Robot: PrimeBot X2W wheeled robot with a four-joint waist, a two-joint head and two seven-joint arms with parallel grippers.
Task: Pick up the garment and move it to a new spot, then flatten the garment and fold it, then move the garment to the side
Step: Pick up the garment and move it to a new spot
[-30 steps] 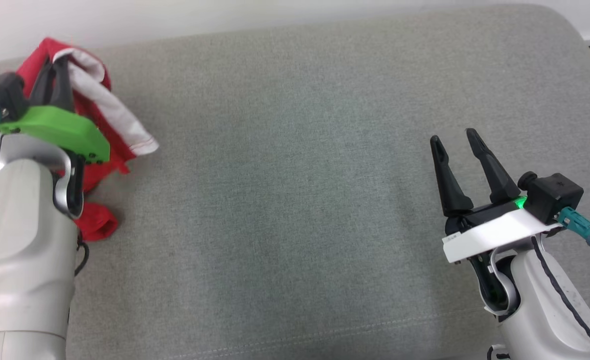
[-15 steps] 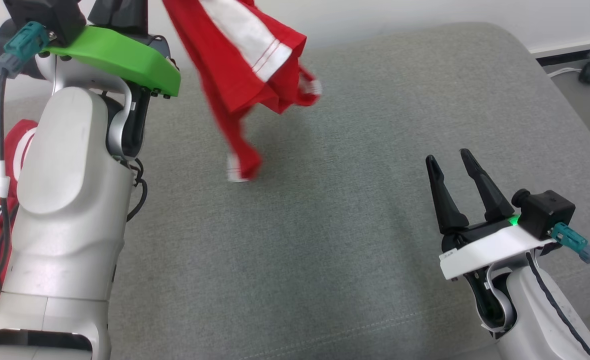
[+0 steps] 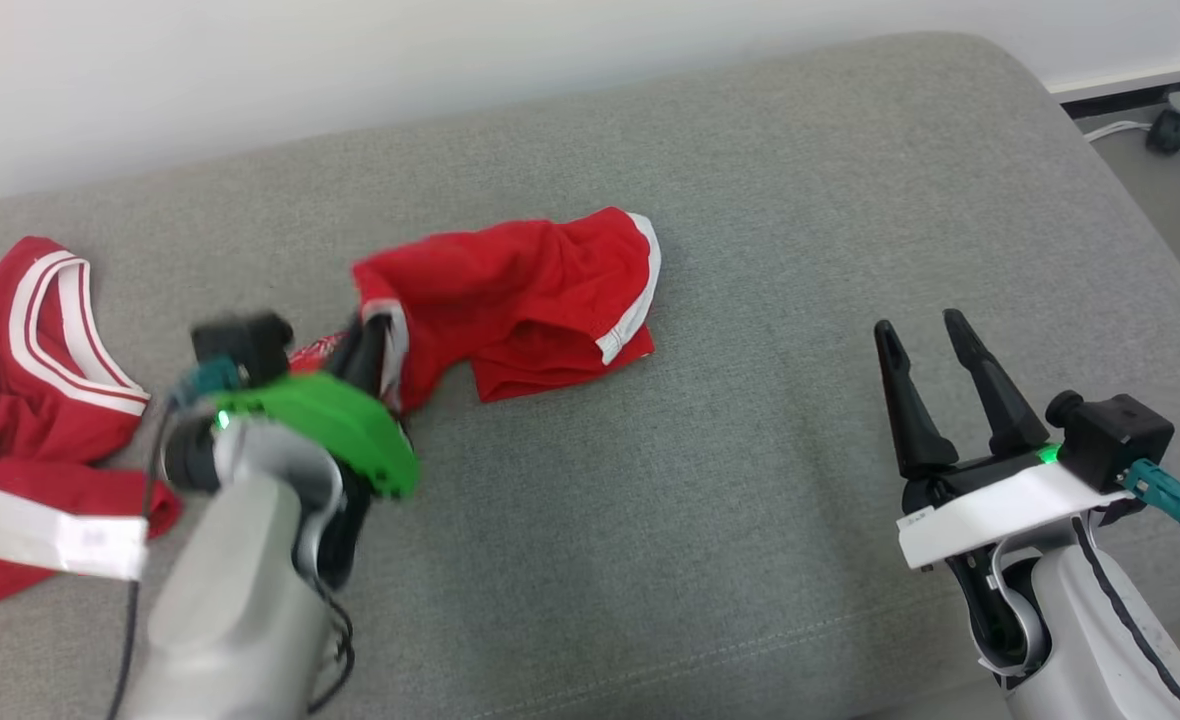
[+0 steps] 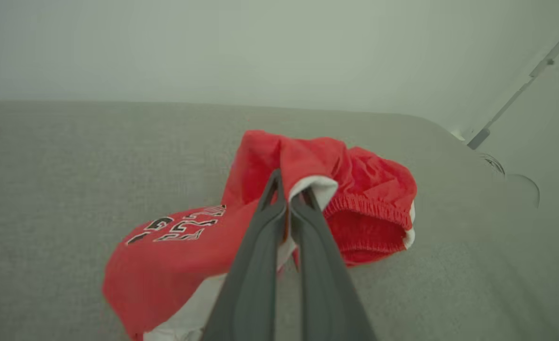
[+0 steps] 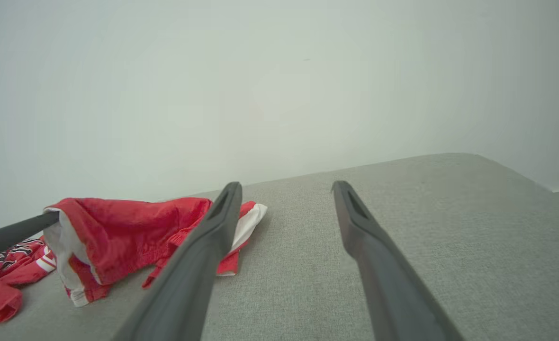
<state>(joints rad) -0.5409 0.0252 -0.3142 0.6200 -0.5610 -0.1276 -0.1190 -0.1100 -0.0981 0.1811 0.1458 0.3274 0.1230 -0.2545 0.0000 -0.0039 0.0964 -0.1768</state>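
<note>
Red fabric shorts [image 3: 520, 290] with white trim and an elastic waistband are lying crumpled near the middle of the grey fabric-covered bench [image 3: 750, 200], a little towards the robot's left. The left gripper [image 3: 375, 340], on the arm with the bright green plate, is reaching in at the left end of the shorts. Its two dark fingers are pressing together on a white-edged fold of the cloth and are holding that corner slightly up, while the rest of the shorts is resting on the bench. A second garment, a red jersey [image 3: 40, 390] with a white-striped neckline and dark lettering, is lying at the bench's far left, just beside the left arm. The right gripper [image 3: 920, 330] is hovering over the right side of the bench, well apart from the shorts, with its fingers spread apart and holding nothing. A pale wall [image 3: 350, 60] is standing behind the bench
</note>
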